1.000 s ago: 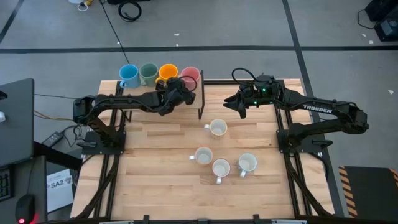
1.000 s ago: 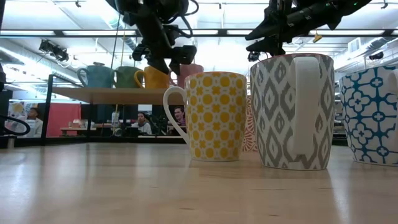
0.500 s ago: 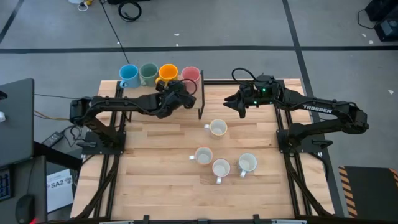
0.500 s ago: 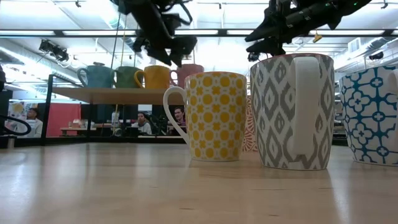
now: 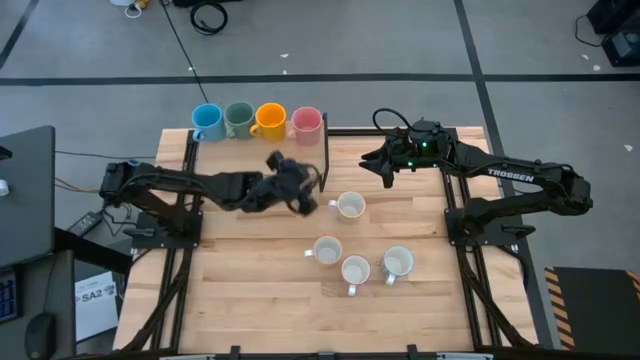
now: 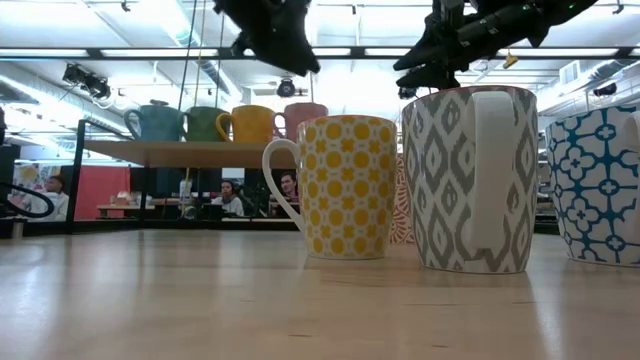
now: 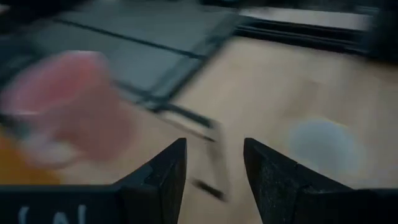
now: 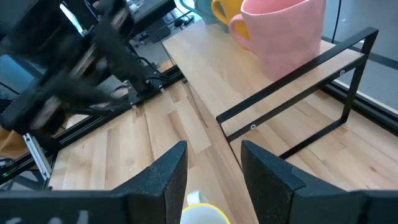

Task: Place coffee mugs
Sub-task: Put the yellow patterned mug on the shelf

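The wooden counter [image 5: 250, 270] carries a black-framed shelf [image 5: 325, 165] along its 12 o'clock edge. On the shelf stand four mugs in a row: a blue mug [image 5: 207, 121], a green mug [image 5: 239, 119], an orange mug [image 5: 270, 119] and a pink mug [image 5: 306, 122], each just beside the next.

The left arm reaches across the counter from 9 o'clock, its left end effector [image 5: 303, 197] hovering just beside the patterned mug [image 5: 350, 206] near the centre. Its fingers [image 7: 163, 177] stand apart with nothing between them.

The right arm comes in from 3 o'clock, its right end effector [image 5: 378, 165] raised near the shelf's end, at about 1 o'clock from the same mug. Its fingers [image 8: 166, 171] are also apart and empty.

Three more mugs sit toward 5 o'clock of the centre: the yellow-dotted mug [image 6: 340, 185], the grey-patterned mug [image 6: 470, 180] and the blue-patterned mug [image 6: 598, 185], all upright and near one another.
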